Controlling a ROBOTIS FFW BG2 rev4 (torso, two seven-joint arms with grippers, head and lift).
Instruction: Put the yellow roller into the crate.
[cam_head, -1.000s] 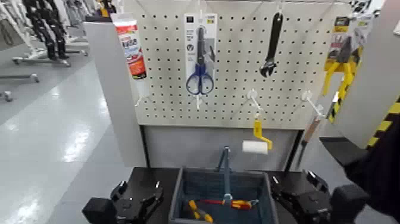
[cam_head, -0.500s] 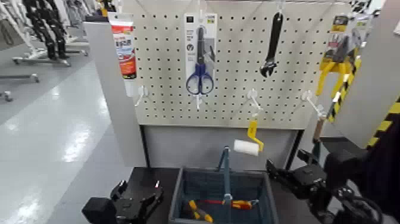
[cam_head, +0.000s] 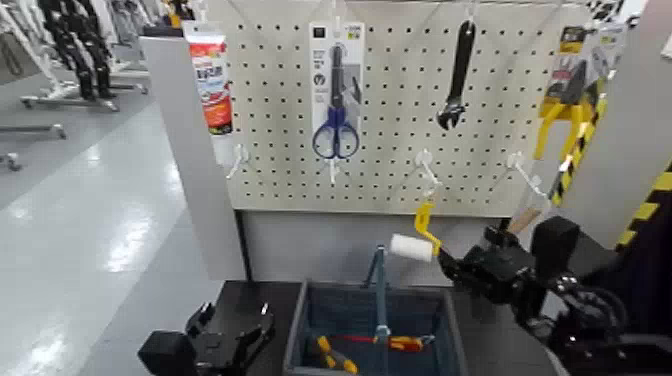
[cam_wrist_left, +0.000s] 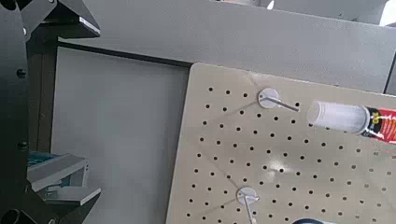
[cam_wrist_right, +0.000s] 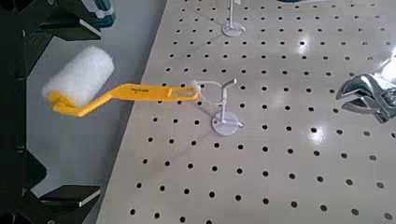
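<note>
**Right gripper raised beside the hanging roller**

Nearest me, the left gripper (cam_head: 232, 338) sat parked low beside the crate (cam_head: 300, 335), its fingers apart and holding nothing. The crate stood between the arms, open-topped, with its thin centre handle (cam_head: 380, 290) upright; a red-and-yellow-handled screwdriver (cam_head: 400, 343) and another yellow-handled tool (cam_head: 335, 355) lay in the bottom.

Above the crate's right side, the right gripper (cam_head: 462, 268) was lifted and pointed toward the board, its fingers spread wide with nothing between them. Just beyond it hung the yellow roller (cam_head: 418, 238), the handle's white loop over a white peg hook (cam_wrist_right: 219, 103), the white sleeve (cam_wrist_right: 79, 77) dangling at the lower end, clear of the gripper.

Farther back, the pegboard (cam_head: 400, 150) carried blue-handled scissors (cam_head: 336, 100), a black wrench (cam_head: 457, 75) and a tube (cam_head: 215, 85) at its left edge.
</note>
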